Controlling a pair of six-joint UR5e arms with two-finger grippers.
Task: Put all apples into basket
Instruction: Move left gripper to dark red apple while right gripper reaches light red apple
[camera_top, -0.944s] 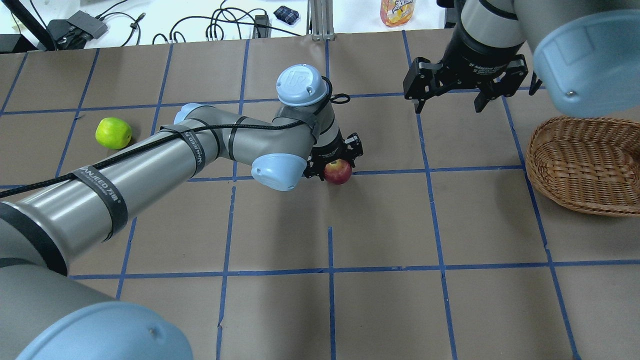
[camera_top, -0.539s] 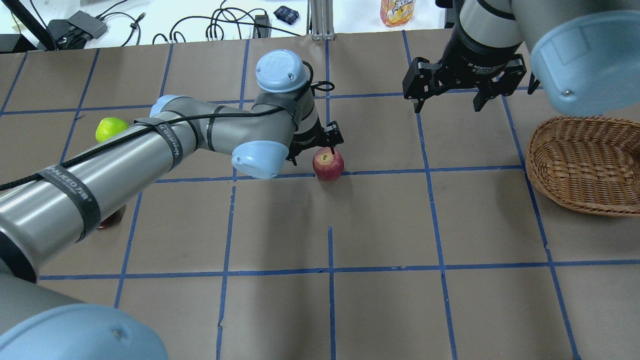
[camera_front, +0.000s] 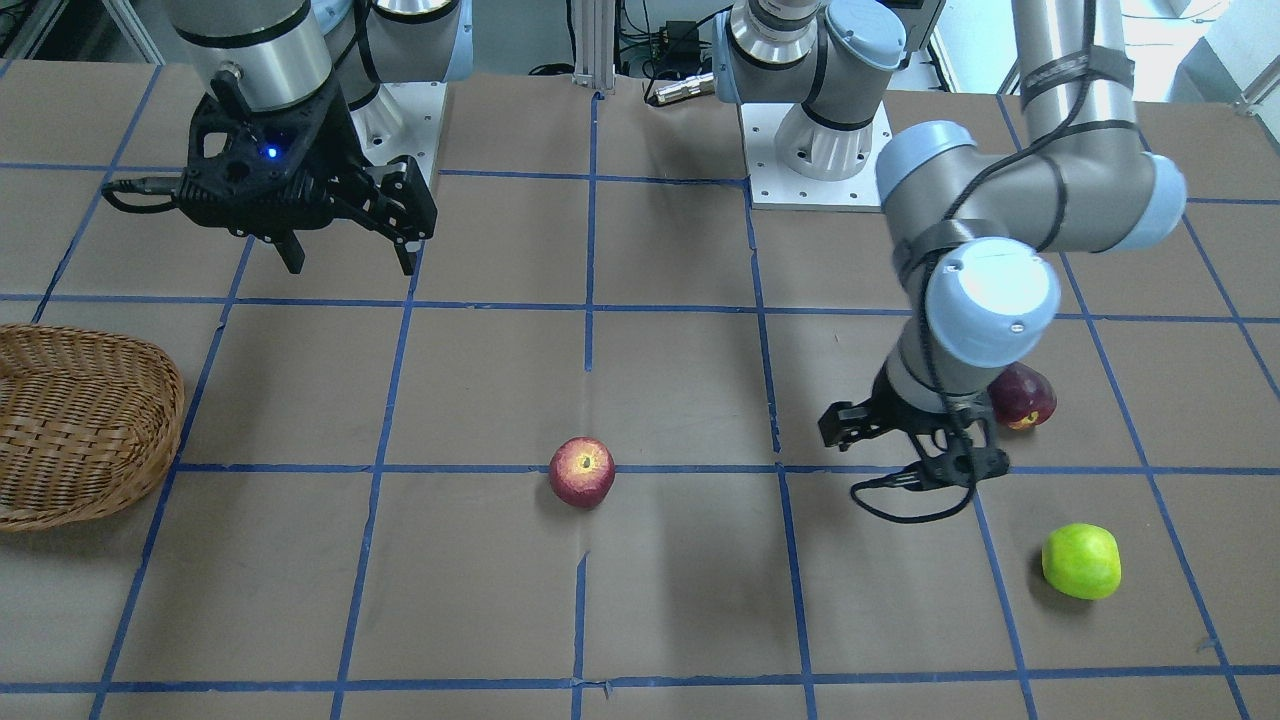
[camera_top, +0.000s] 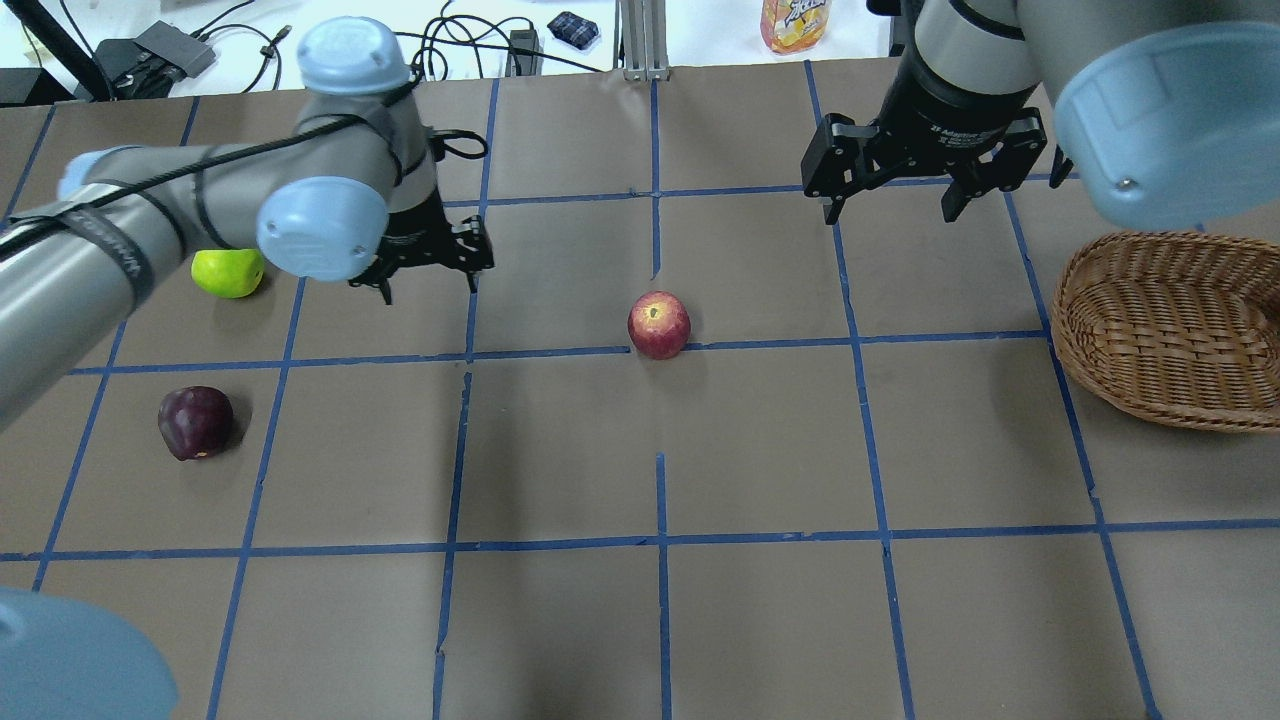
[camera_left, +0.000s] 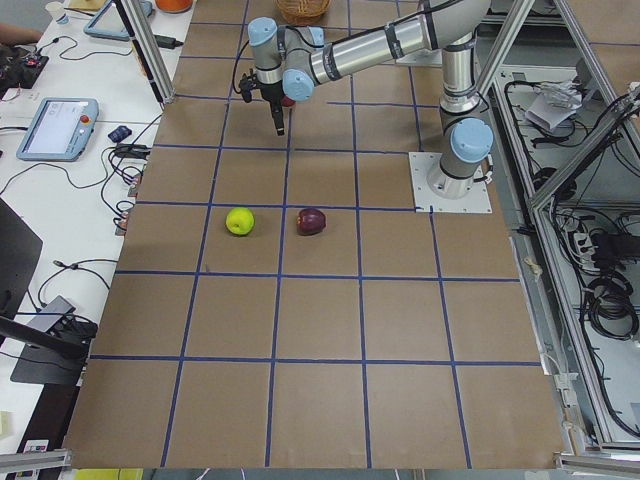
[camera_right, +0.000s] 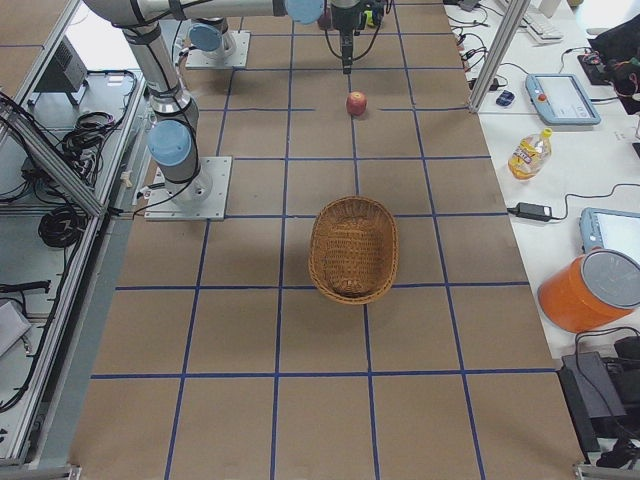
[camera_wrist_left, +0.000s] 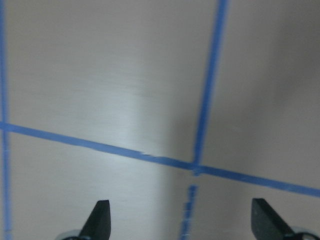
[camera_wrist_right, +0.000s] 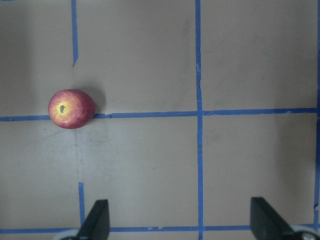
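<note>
At centre of the surface (camera_top: 560, 620), your left tool (camera_top: 428, 288) has released the red apple (camera_top: 659, 325) and swung back near the green apple (camera_top: 228, 272), spread wide and empty | right tool (camera_top: 889, 212) spread, empty, well apart from the red apple | basket (camera_top: 1160, 330) bare: none in yet, right pickup likely next

Overhead: from behind, forward-down. Front-facing: opposite, steep, mirrored. Side cams: table (camera_left: 320, 330) ends, far back. Wrist cams: close, straight down past fingertips (camera_wrist_left: 101, 215). Shared by right wrist, overhead, front: red apple (camera_wrist_right: 71, 109) left of right gripper (camera_wrist_right: 180, 212).
</note>
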